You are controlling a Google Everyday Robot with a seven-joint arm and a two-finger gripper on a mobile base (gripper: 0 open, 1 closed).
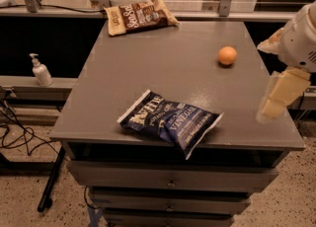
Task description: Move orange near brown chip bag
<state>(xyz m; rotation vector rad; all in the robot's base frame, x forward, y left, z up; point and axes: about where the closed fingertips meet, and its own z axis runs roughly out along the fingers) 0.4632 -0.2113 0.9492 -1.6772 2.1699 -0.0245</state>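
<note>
Our orange (227, 56) sits far right on the table (148, 73), the brown chip bag (140, 16) at its far left corner. Our gripper (277, 96) hangs off the table's right edge; it is fully open. The orange is likely light, firm and prone to roll, so we'd grip across its middle.

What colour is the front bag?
The bag is dark blue, camera view; gripper hovers at right.

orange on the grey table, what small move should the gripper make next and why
Probably swing the gripper left and farther back, above the small round orange. The gripper hangs by the right edge of the grey table, apart from the orange, which sits far from the flat brown chip bag at the back left corner.
</note>
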